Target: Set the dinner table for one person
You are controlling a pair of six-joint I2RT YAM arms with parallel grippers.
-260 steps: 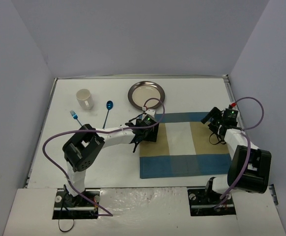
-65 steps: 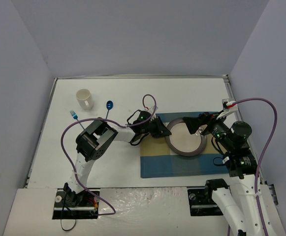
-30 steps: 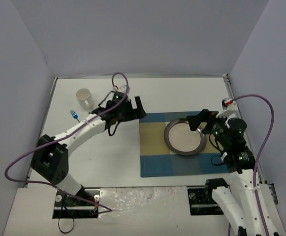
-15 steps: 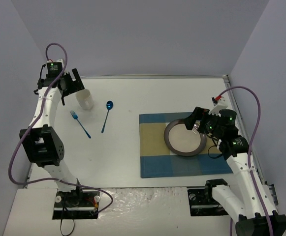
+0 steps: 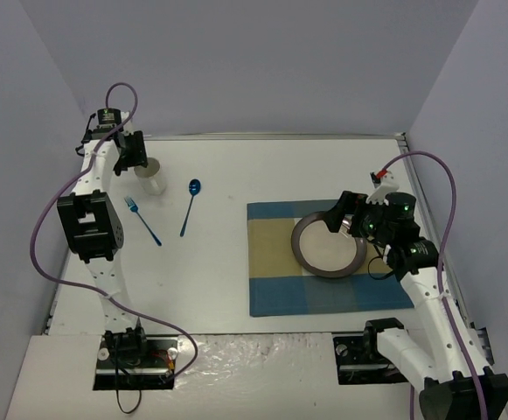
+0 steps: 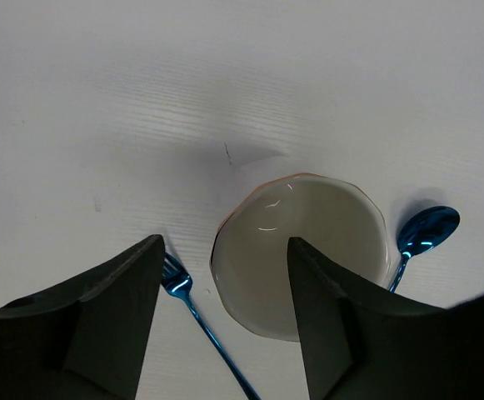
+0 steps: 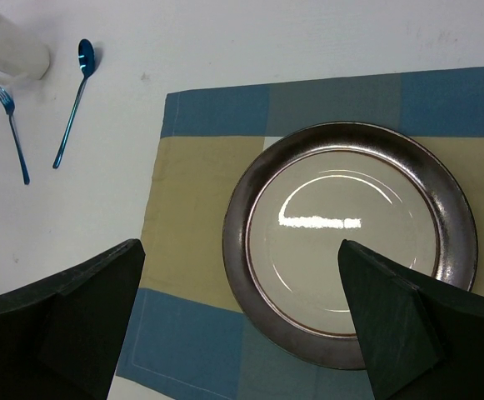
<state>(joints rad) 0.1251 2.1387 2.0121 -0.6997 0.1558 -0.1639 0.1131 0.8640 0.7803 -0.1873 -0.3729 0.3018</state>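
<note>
On the white dinner table (image 5: 236,171) a blue-and-tan placemat (image 5: 271,280) carries a dark-rimmed plate (image 5: 328,245). My right gripper (image 5: 348,220) hovers open over the plate (image 7: 350,242) with nothing between its fingers. At the far left stands a white cup (image 5: 153,178), with a blue fork (image 5: 142,220) and a blue spoon (image 5: 189,207) lying beside it. My left gripper (image 5: 135,157) is at the cup (image 6: 325,217). Its jaws straddle the cup's wall, one finger over the inside, one outside, with gaps still showing.
Grey walls close in the table at the back and both sides. The left arm reaches along the left wall. In the left wrist view the fork (image 6: 200,321) lies just under the outer finger and the spoon (image 6: 425,229) beyond the cup.
My left arm has swung from the placemat's edge to the far-left cup and risen to its rim, its jaws narrowing. The right gripper has drawn back a little and stays open above the plate.
</note>
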